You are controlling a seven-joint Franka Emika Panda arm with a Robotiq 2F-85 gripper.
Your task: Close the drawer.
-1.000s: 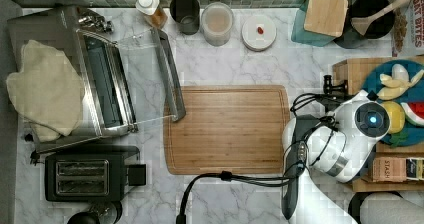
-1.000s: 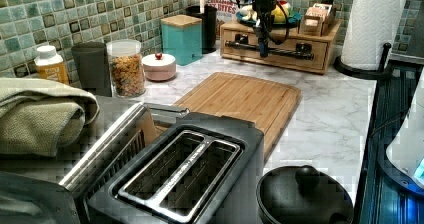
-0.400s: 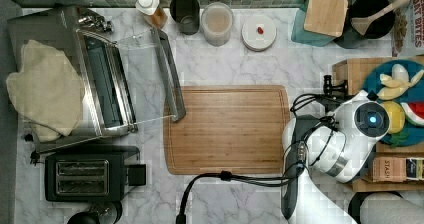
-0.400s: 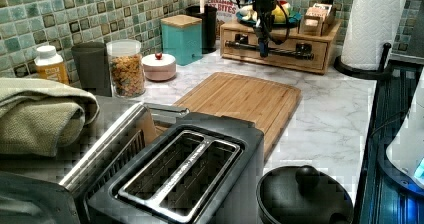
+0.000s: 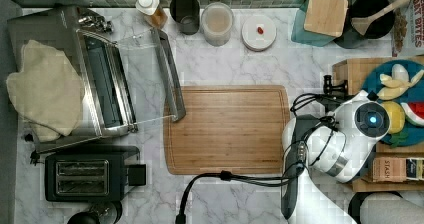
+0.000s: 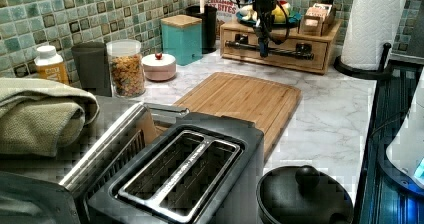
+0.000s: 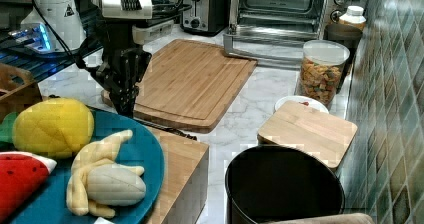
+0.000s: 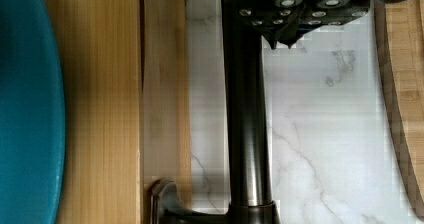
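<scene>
Top view, left to right: toaster oven (image 5: 100, 84), door down; cutting board (image 5: 227, 129) mid-counter; robot arm (image 5: 340, 144); wooden box (image 5: 352, 71) at the top view's right edge, with a teal plate (image 5: 395, 84) of toy fruit on top. The drawer (image 6: 280, 57) sits in that box, under the plate. Its front carries a dark bar handle (image 6: 285, 50).

In the left view the gripper (image 6: 263, 45) hangs fingers-down right at the handle, on the board side. In the wrist view the fingertips (image 8: 280, 39) come to one point just beside the bar, so the fingers look pressed together with nothing between them.

A seam shows between the box top and the drawer front; the drawer is probably out a little, can't tell how far.

Step in hand, my read: push the drawer home.
- Push square on, near the bar's middle, so the drawer doesn't skew.
- Go slowly and stop when flush; the loaded box could slide.

Drawer front faces the cutting board, toward the top view's left. Its long axis and the bar run up-down in the top view and left-right in the left view. The closing push goes toward the top view's right.
</scene>
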